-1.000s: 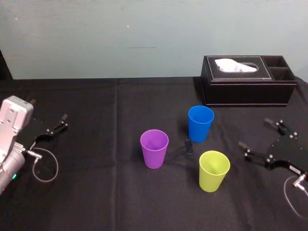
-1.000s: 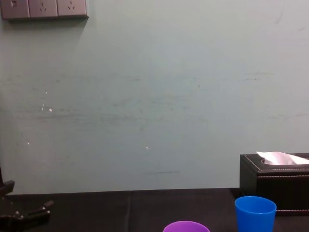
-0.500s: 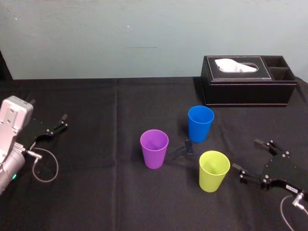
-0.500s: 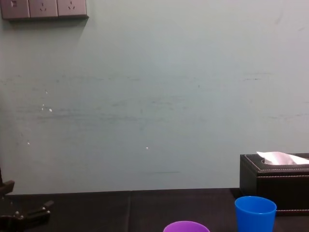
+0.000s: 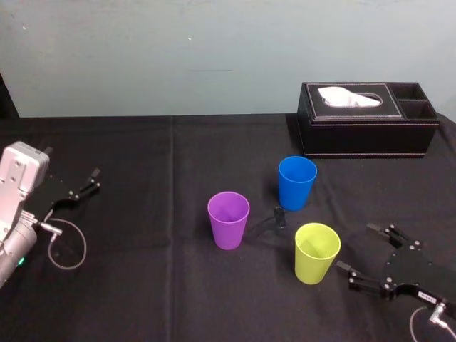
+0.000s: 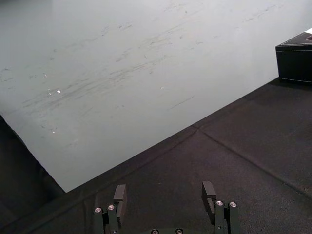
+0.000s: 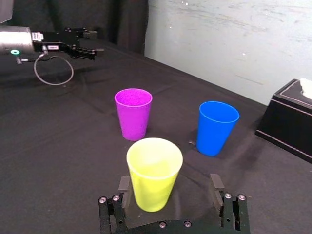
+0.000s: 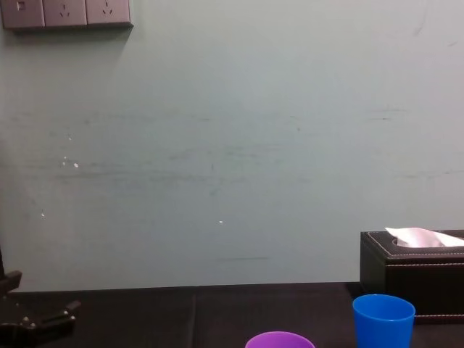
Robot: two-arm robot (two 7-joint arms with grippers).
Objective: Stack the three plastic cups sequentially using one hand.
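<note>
— What sits nearest the robot?
— The right pincer [image 5: 355, 247], low over the black tabletop [image 5: 142, 292] at the near right. Its two fingers [image 7: 216, 187] are spread wide and hold nothing. Just off their tips, to the left, stands the yellow-green cup [image 5: 317, 253], upright with its mouth up. In the right wrist view the cup lines up squarely with the gap. Whether it has entered between the fingers I cannot tell.

— And past that cup?
— The purple cup [image 5: 228, 220] stands farther back and to the left. The blue cup [image 5: 297, 183] is farther again, more or less straight behind the yellow-green one. All three are upright and apart from one another, none inside another. A small dark bit [image 5: 276, 219] lies on the tabletop between the purple and blue cups; it is too small to make out.

— The other arm?
— The left pincer [image 5: 95, 179] sits low at the tabletop's left side, well apart from the cups. Its fingers are likewise spread and empty, and a cable loop [image 5: 85, 246] lies beside its wrist.

— Anything at the back?
— A black tissue box [image 5: 367, 128] stands at the far right, behind the blue cup and apart from it. A white tissue [image 5: 347, 97] pokes from its slot. Behind it rises a pale wall [image 5: 214, 50], with sockets [image 8: 65, 13] high at the left in the chest view.
</note>
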